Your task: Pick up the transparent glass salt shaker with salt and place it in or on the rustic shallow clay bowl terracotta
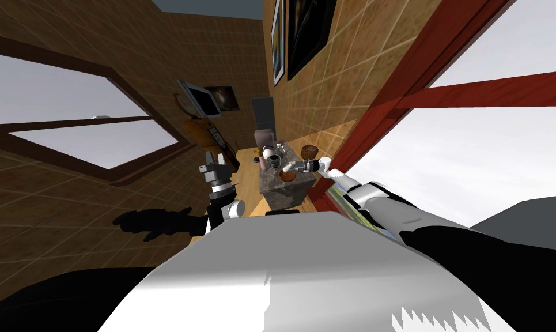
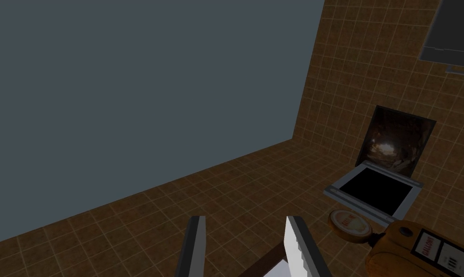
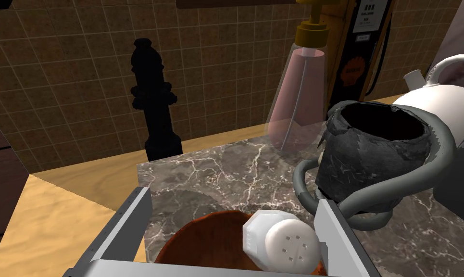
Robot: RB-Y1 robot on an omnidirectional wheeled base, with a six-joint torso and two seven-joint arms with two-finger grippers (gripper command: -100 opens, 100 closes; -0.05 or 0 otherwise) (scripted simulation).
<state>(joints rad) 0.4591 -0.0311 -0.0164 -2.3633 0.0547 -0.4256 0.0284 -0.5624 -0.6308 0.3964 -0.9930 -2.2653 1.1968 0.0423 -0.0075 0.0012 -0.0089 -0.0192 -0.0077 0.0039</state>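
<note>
Here the right gripper [image 3: 233, 199] hovers low over the near end of a dark grey marble counter [image 3: 216, 173]. Its fingers [image 3: 130, 226] are spread wide and pinch nothing.

Between them sits the rustic shallow reddish-brown clay bowl [image 3: 202, 245]. In it lies the small faceted whitish salt shaker with a round white perforated cap [image 3: 281, 243], tipped so the cap faces back at the gripper. The shaker lies toward the bowl's 3 o'clock side as the gripper looks at it. It is just beside one finger and well apart from the other. I cannot tell whether it touches the nearer one.

Taking the gripper's forward as 12 o'clock:
- A rough dark grey mug wrapped in pale grey tube-like loops [image 3: 375, 154] stands on the counter at about 2 o'clock, near the bowl.
- A glossy white teapot [image 3: 442, 101] is behind it.
- A translucent pink pump bottle with a yellow top [image 3: 298, 101] stands at 1 o'clock, at the counter's far edge.
- A tall black fire hydrant [image 3: 154, 106] stands at 11 o'clock, past the counter's far edge.

In the head view the left arm is raised at about 9 o'clock from the counter, well apart from it. The left gripper [image 2: 245, 220] has its fingers parted, with nothing between them.
</note>
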